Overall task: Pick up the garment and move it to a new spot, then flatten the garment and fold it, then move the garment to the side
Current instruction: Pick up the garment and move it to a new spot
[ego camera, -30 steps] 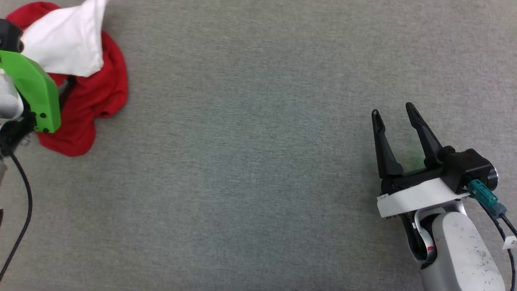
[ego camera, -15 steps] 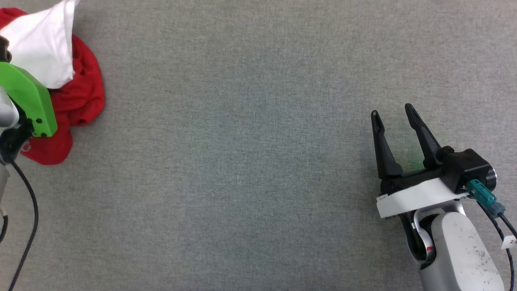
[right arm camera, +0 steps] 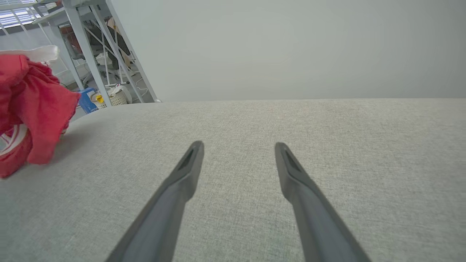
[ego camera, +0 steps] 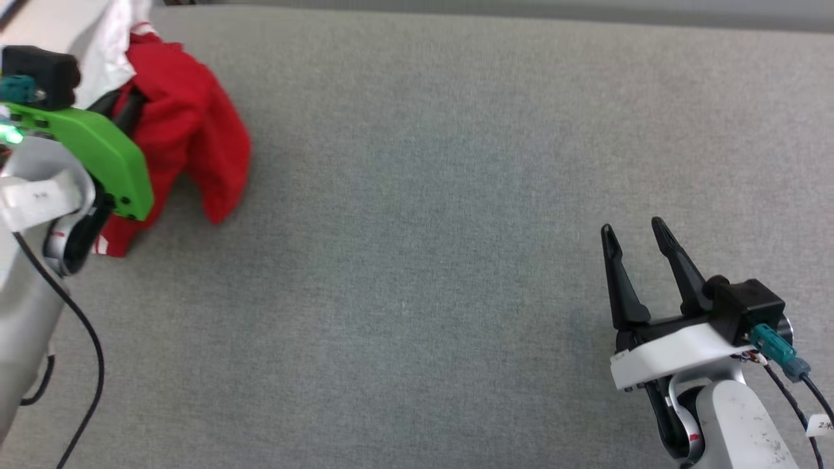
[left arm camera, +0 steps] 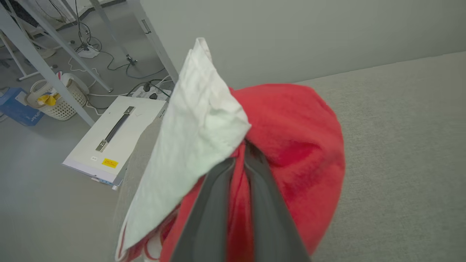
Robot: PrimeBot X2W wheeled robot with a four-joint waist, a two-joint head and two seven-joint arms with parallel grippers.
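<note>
The grey table carries the shirt near its far left corner, bunched, its lower edge touching the surface. The left gripper is clamped on the shirt's red cloth. The right gripper has its fingers apart.

We count one garment, two grippers (left gripper, right gripper), one table, one basket, one blue box.

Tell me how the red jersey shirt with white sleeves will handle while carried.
Likely floppy: the red jersey shirt bunches and droops from the shut left end effector. Probably light: a pinch of cloth holds most of it up. Its lower edge seems to rest on the grey fabric table, so it may drag.
</note>
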